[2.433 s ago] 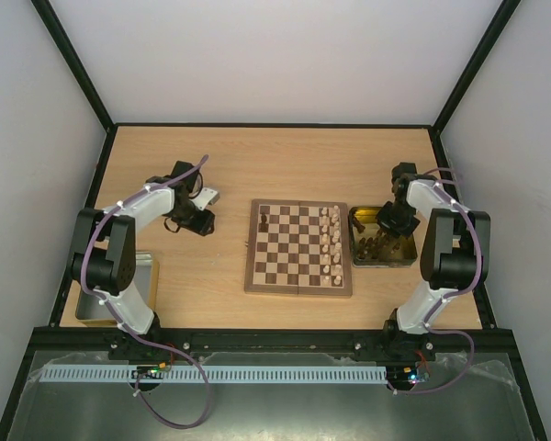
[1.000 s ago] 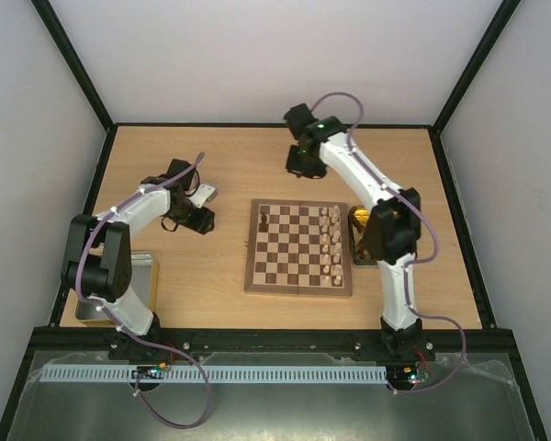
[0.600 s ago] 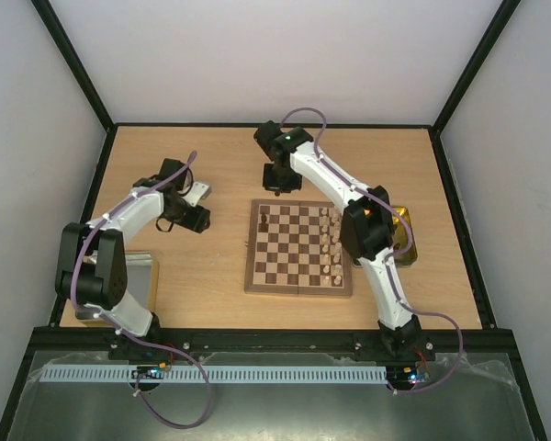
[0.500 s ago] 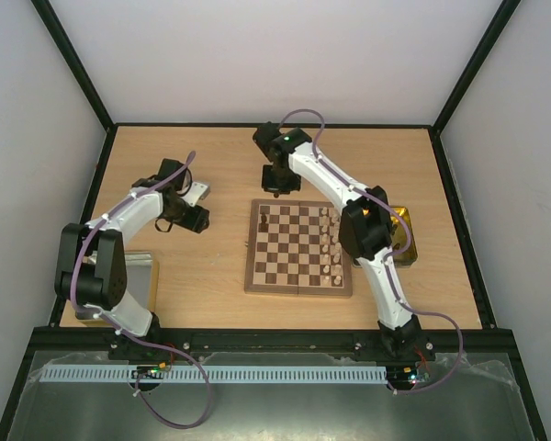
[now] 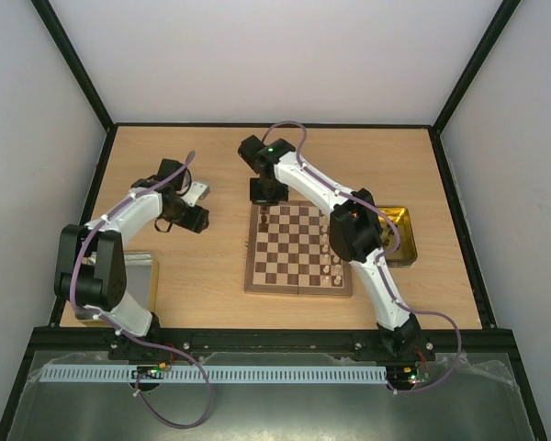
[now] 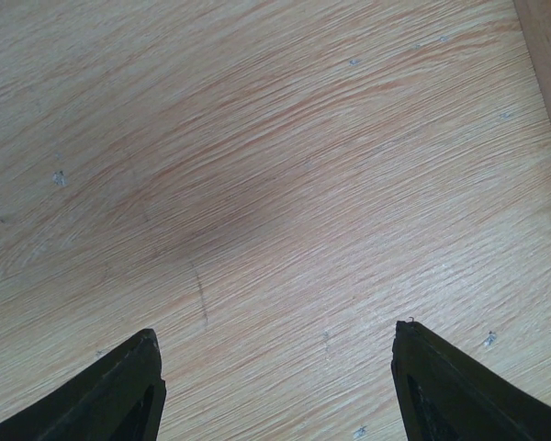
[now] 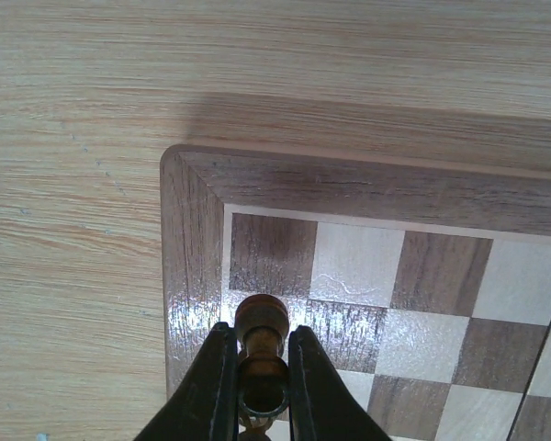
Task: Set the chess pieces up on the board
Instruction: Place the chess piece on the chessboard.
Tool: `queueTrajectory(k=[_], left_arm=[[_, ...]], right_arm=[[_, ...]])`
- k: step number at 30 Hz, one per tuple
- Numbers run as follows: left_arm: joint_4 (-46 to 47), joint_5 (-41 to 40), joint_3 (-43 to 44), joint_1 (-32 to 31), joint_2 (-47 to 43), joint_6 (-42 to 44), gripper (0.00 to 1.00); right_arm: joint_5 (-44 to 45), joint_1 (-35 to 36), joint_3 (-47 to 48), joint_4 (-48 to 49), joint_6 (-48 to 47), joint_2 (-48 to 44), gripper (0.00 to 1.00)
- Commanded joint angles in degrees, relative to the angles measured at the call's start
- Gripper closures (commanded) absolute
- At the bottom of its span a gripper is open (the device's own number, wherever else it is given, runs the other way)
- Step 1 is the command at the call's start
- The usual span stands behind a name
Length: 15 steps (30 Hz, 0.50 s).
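Right gripper (image 7: 261,342) clamped on dark chess piece (image 7: 260,317), now over board (image 7: 367,188) upper-left corner, shifted left since earlier; I see left gripper (image 6: 277,333) wide apart, empty.

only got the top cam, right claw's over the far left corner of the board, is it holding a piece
observer: yes, in the right wrist view the right claw is shut on a dark brown chess piece.
operator: corner free?
observer: the corner square of the board is bare in that view.
operator: left claw got anything
observer: no, the left claw is open, with only bare table between its fingers.
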Motion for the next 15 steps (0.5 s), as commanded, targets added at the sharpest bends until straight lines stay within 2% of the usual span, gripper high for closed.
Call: queueTrajectory(k=[1,15], left_arm=[[0.02,-0.02,-0.63,0.42,-2.05,-0.04,0.32],[0.05,0.02,-0.55,0.47,-2.25,-0.14,0.32]], right_arm=[[0.01,0.14,1.72,-1.60,-0.60,1.53,0.94],[0.43,0.15,1.46,-0.72,-0.62,3.27,0.93]])
